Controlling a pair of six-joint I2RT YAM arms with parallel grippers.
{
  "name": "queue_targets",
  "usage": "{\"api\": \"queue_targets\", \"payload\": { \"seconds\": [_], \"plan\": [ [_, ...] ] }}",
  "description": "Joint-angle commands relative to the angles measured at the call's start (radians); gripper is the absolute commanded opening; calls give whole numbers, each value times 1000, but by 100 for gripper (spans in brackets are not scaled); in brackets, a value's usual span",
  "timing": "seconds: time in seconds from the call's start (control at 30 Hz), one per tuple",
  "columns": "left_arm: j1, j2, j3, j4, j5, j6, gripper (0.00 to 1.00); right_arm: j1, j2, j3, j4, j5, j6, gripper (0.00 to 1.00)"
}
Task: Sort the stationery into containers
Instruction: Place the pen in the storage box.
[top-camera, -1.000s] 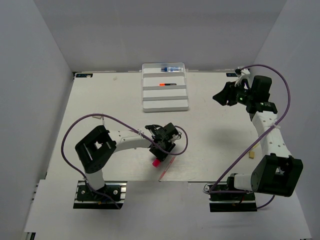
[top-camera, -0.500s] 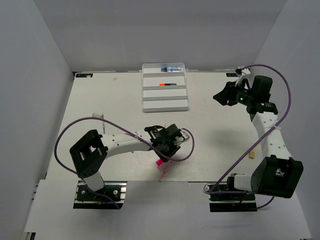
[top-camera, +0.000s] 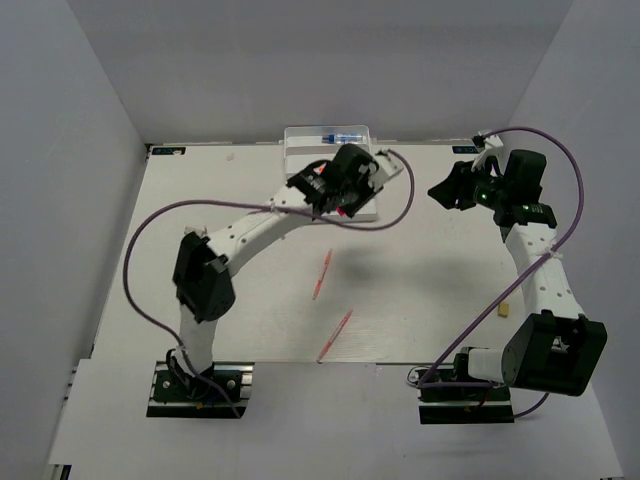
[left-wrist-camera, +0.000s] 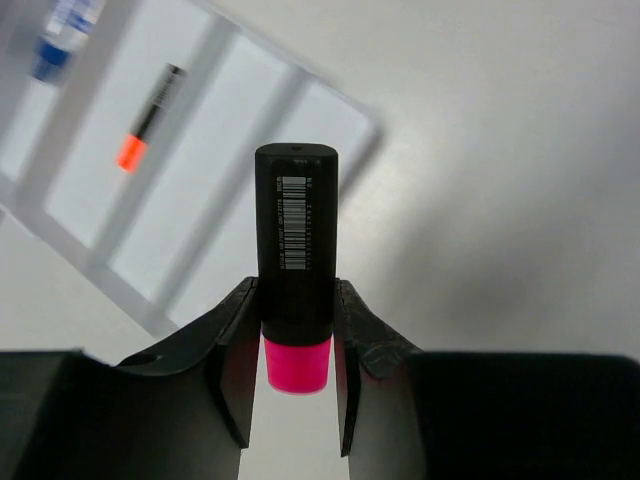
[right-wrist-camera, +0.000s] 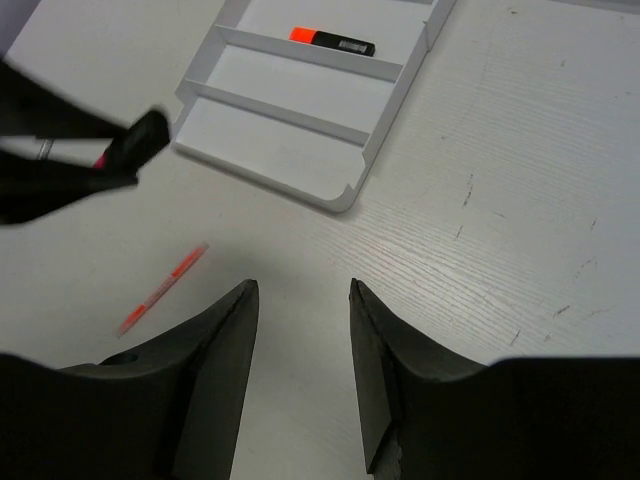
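Pink-and-black marker (left-wrist-camera: 296, 230) pinched at its pink end by the left gripper (left-wrist-camera: 296, 300), above the white rectangular plastic tray (left-wrist-camera: 215, 190) at the counter's far edge, orange-and-black marker (right-wrist-camera: 333, 41) laid in a tray row, right gripper (right-wrist-camera: 300, 300) spread near the far right corner.

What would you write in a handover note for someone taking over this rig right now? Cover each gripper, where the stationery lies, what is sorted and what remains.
Left gripper: shut on the pink-and-black marker, raised at the white tray.
Right gripper: open, empty, over the table, right of the tray.
Done: blue-capped bottle in the far row, orange-and-black marker in the next row.
Left to do: place the held marker; two pink-orange sticks and the tan eraser block lie on the table.
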Motion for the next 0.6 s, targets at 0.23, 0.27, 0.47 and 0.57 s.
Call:
{"api": "queue_targets", "payload": {
  "seconds": [0.23,0.27,0.47,0.57],
  "plan": [
    [302,368,398,230,145,646,0,-23,50,43,33,14,15,47],
    [312,385,404,254,151,670,0,-26,50,37,36,12,15,47],
    [374,459,412,461,222,682,0,-28,54,-11,61,4,15,47],
    [374,495,438,478,224,675,0,-28,59,-9,57,4,15,47]
  ]
}}
